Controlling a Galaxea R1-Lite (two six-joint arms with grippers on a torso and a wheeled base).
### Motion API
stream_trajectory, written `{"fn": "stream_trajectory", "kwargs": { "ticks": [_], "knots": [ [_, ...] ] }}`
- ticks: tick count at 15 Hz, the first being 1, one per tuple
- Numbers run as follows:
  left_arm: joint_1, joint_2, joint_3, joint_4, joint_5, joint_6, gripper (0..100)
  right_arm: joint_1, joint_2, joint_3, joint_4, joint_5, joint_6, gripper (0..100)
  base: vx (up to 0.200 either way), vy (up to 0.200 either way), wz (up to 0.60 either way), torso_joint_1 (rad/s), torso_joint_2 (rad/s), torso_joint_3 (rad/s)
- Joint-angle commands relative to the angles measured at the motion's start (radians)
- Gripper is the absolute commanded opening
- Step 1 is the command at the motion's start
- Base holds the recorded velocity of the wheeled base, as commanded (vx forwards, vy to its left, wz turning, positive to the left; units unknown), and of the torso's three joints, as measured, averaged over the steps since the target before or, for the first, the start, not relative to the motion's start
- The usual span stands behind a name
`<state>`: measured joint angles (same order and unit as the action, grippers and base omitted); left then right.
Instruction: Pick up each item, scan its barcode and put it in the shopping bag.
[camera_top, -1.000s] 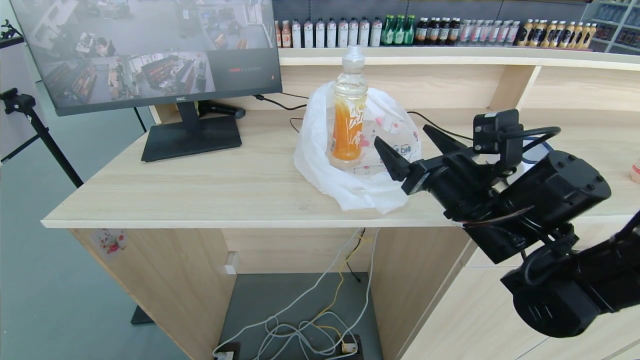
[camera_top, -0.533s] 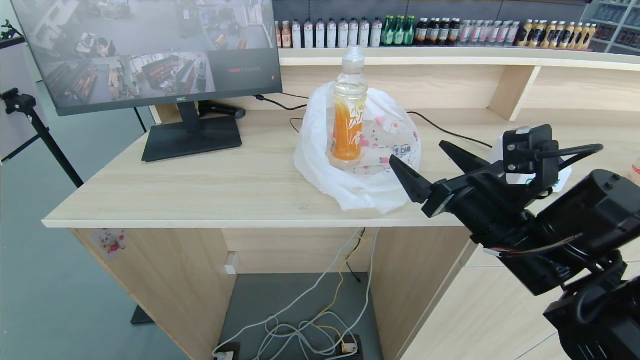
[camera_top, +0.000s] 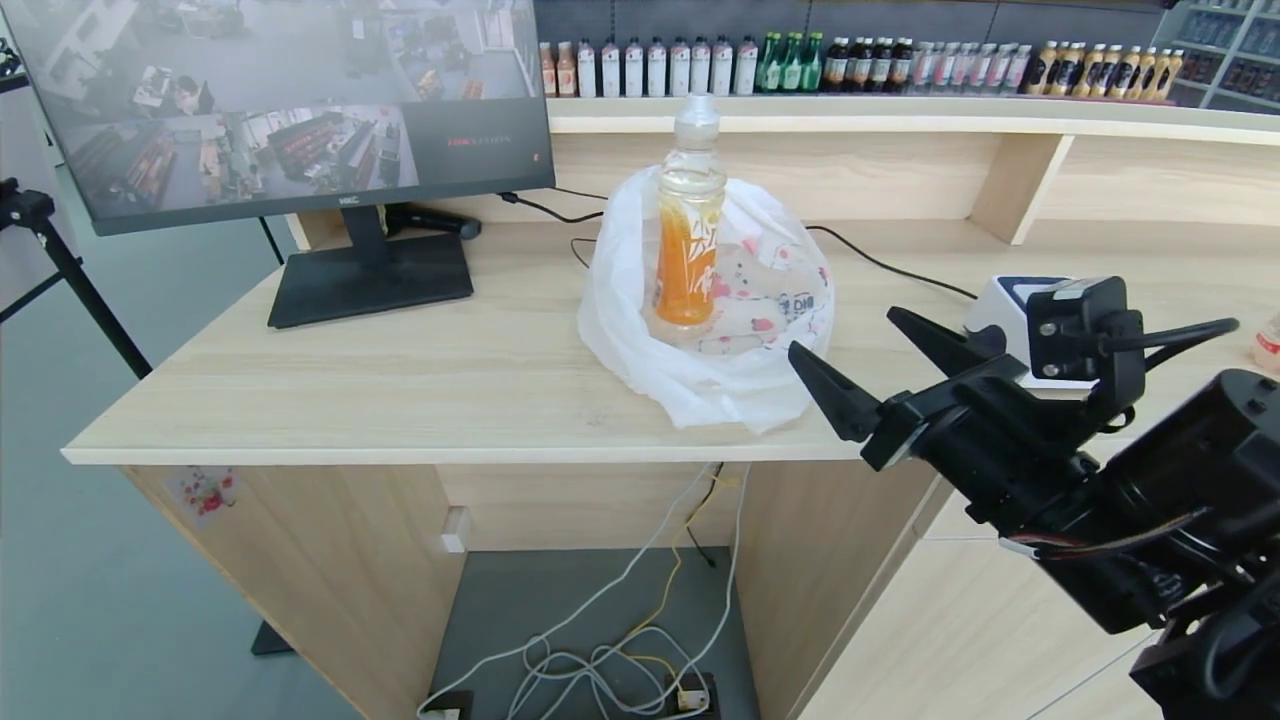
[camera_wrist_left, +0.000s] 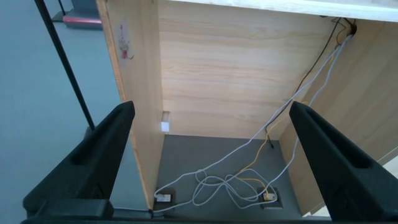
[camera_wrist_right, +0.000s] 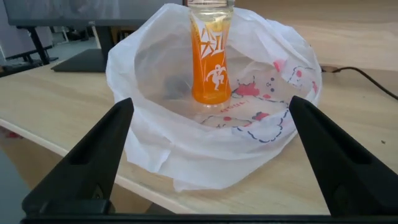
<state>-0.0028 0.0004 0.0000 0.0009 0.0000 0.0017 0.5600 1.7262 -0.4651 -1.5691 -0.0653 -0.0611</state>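
**Bottle stands in the bag, both grippers hold nothing**

The right gripper hangs in the air at the front edge of the table, just beside the shopping bag. Its jaws are spread wide apart and nothing is between them. In its own wrist view the right gripper points at the bag.

The left gripper is down low and faces the space under the table. Its jaws are spread wide too, and they hold nothing. White and yellow cables lie on the floor there.

The white shopping bag sits open on the table. The bottle with an orange label stands upright inside it, and its top sticks out above the bag.

A small white scanner box sits on the table behind the right gripper. A black monitor stands on the left part of the table, well apart from the bag. Far at the back, a row of drink bottles stands on a shelf.
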Motion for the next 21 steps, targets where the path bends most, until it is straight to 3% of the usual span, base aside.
{"fn": "stream_trajectory", "kwargs": {
  "ticks": [1, 5, 12, 21],
  "knots": [
    [0.001, 0.0, 0.0, -0.001, 0.0, 0.0, 100, -0.002, 0.0, 0.008, -0.002, -0.001, 0.0, 100, 0.0, -0.2, 0.0, 0.012, 0.0, 0.002],
    [0.003, 0.0, 0.0, -0.001, 0.0, -0.005, 100, -0.002, -0.037, 0.052, -0.002, -0.001, 0.0, 100, 0.0, -0.2, 0.0, -0.002, 0.0, 0.001],
    [0.003, 0.0, 0.0, -0.001, 0.0, -0.008, 100, -0.002, -0.056, 0.014, -0.002, -0.001, -0.002, 100, 0.0, -0.2, 0.0, 0.004, 0.0, 0.002],
    [0.003, 0.0, 0.0, -0.001, 0.0, -0.008, 100, 0.003, -0.109, 0.102, -0.002, -0.001, -0.005, 100, 0.0, -0.2, 0.0, 0.002, 0.0, 0.0]
  ]
}}
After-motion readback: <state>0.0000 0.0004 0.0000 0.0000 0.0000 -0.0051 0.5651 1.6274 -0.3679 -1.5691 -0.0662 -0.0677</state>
